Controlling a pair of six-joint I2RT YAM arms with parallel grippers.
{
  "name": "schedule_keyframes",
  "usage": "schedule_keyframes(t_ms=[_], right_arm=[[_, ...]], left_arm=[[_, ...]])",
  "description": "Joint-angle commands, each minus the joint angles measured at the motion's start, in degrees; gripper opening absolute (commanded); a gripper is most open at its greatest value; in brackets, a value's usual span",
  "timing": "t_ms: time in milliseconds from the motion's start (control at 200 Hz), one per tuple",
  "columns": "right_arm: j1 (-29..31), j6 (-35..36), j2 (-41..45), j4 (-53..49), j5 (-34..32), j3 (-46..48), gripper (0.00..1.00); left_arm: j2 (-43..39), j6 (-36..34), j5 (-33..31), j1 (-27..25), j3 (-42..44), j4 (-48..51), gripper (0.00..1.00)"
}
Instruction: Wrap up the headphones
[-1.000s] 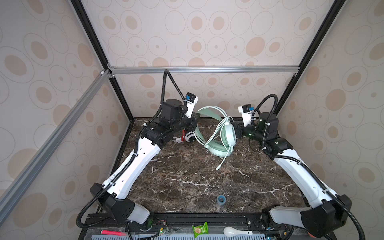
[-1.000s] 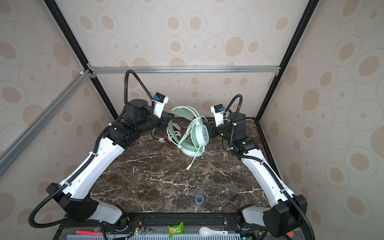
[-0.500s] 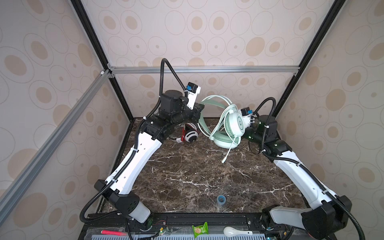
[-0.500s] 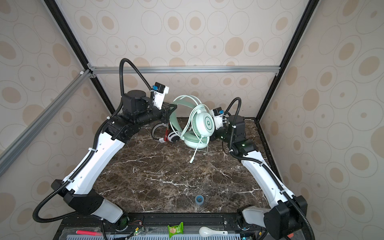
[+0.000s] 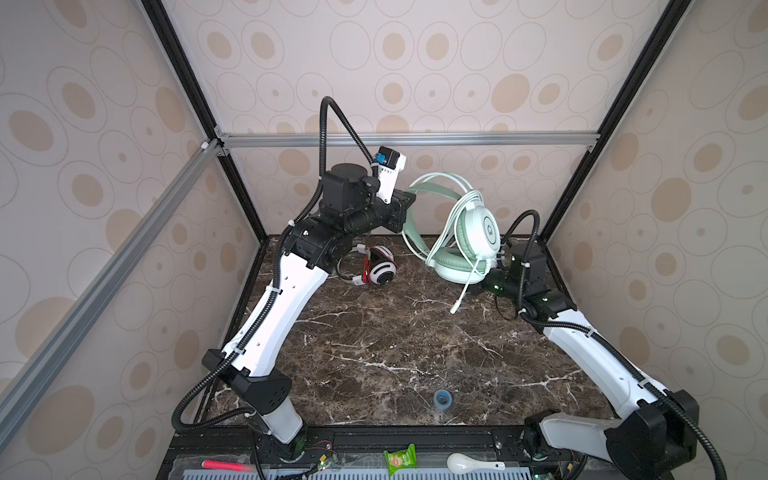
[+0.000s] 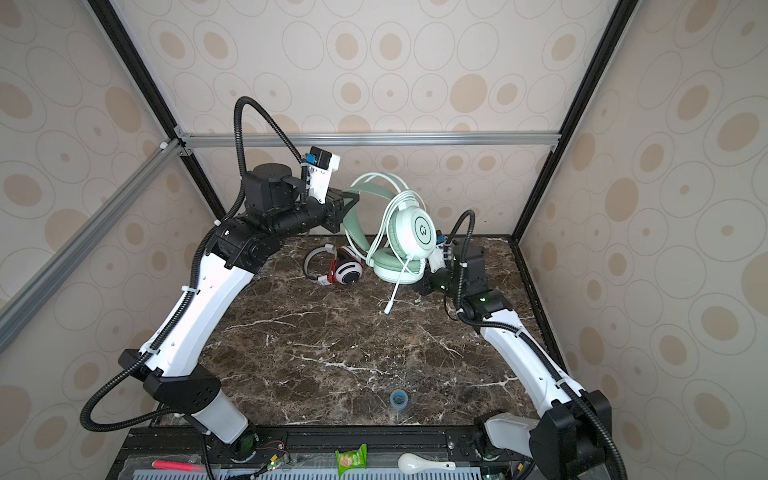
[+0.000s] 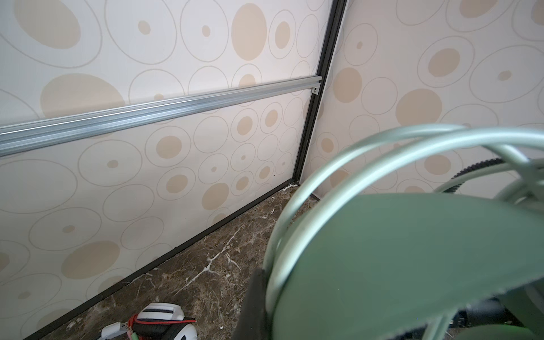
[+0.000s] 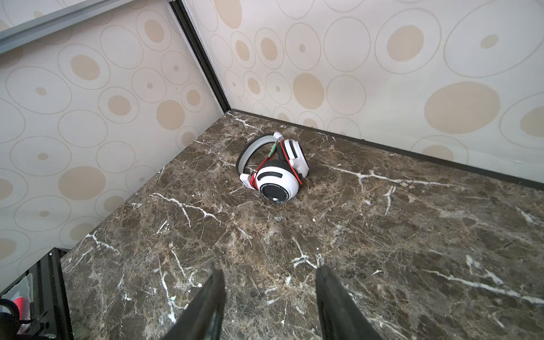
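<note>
The pale mint green headphones (image 5: 478,228) hang in the air at the back of the marble table (image 5: 374,340), their cord looped over the headband and ear cups. The plug end (image 5: 455,309) dangles well above the tabletop. My left gripper (image 5: 409,201) is shut on the green headband (image 7: 397,250). My right gripper (image 8: 268,270) is open and empty, high over the table and mostly hidden behind the lower ear cup in both top views. The white headphones (image 5: 378,270) with a red cord lie on the table at the back left (image 8: 273,170).
A small blue ring (image 5: 441,398) sits near the table's front edge. The front rail holds a green packet (image 5: 400,459), a white spoon (image 5: 465,462) and a pink pen (image 5: 226,464). The enclosure walls and black corner posts (image 5: 552,208) stand close behind both grippers.
My left gripper has lifted the mint headphones up and to the right, off the table. My right arm has dropped lower, beside the lower ear cup.
</note>
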State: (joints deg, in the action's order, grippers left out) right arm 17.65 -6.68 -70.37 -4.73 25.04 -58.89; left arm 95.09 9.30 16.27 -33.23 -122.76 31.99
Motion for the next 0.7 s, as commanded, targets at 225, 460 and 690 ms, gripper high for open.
schedule_keyframes(t_ms=[225, 460, 690], right_arm=[[-0.2, -2.2, 0.1, 3.0, -0.5, 4.5, 0.50], [-0.2, -5.8, -0.4, 6.6, -0.9, 8.9, 0.48], [-0.2, -5.5, 0.1, 6.2, -2.0, 11.5, 0.45]], left_arm=[[-0.2, 4.1, 2.4, 0.1, -4.5, -3.9, 0.00], [-0.9, 5.3, 2.2, 0.3, -4.0, -5.2, 0.00], [-1.0, 6.8, 2.5, 0.3, -3.2, -6.7, 0.00]])
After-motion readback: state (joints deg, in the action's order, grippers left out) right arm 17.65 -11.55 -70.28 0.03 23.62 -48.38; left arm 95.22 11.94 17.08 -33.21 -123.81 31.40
